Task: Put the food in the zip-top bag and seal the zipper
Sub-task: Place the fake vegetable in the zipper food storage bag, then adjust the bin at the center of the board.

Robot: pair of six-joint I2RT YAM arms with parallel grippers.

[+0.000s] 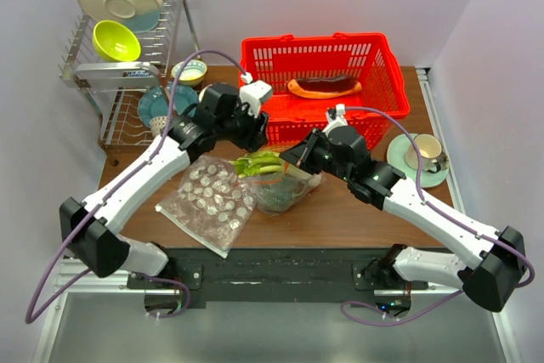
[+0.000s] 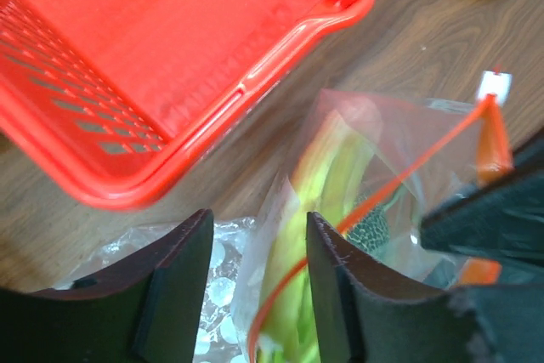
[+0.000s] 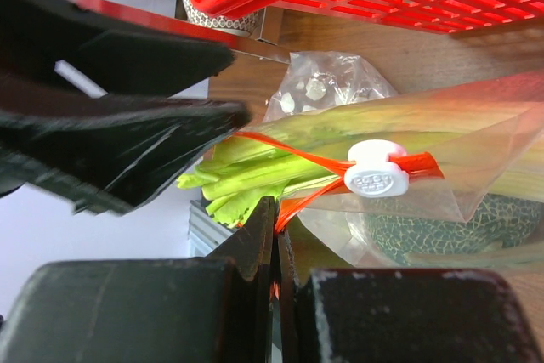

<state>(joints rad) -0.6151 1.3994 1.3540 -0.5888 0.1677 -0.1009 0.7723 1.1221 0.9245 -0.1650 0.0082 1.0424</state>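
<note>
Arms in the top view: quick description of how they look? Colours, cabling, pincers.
Both look alike. The left arm and right arm have white links, chunky black joint housings and black bases. A purple cable runs along each, up to a small white block at the wrist. The left pincer and right pincer each have two flat matte-black fingers.

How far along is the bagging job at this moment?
Done: the dark green ball sits inside the zip-top bag. In hand: the green stalks are partly in, tips poking out of the mouth; the right pincer is shut on the zipper, the left pincer open beside the stalks. Left: the red-brown slab lies in the red basket, and the zipper is unsealed.
</note>
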